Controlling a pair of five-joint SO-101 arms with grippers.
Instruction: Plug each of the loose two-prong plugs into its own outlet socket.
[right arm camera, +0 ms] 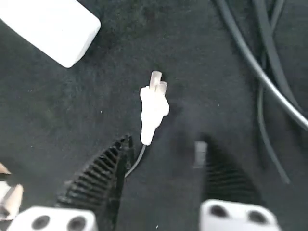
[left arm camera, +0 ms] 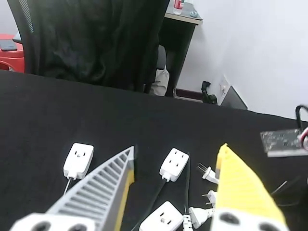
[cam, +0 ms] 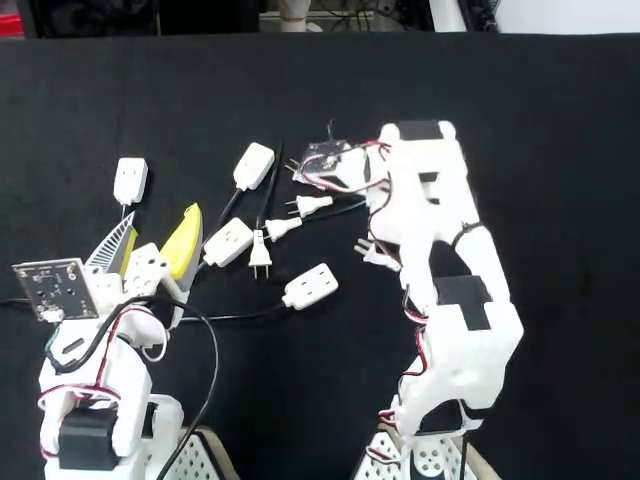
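Black cloth covers your worktop. At the near left, your left gripper hangs with its ribbed white finger and its yellow finger spread wide, holding nothing. Just beyond it lies the far-left outlet socket. Moving right, you have the far outlet socket, the middle outlet socket and the near outlet socket, with dark cables running among them. A loose upright-lying plug rests between the middle and near ones. Farther right, your right gripper sits low over the cloth with its black fingers apart. A white two-prong plug lies flat just past the tips, unclamped, with its prongs pointing away.
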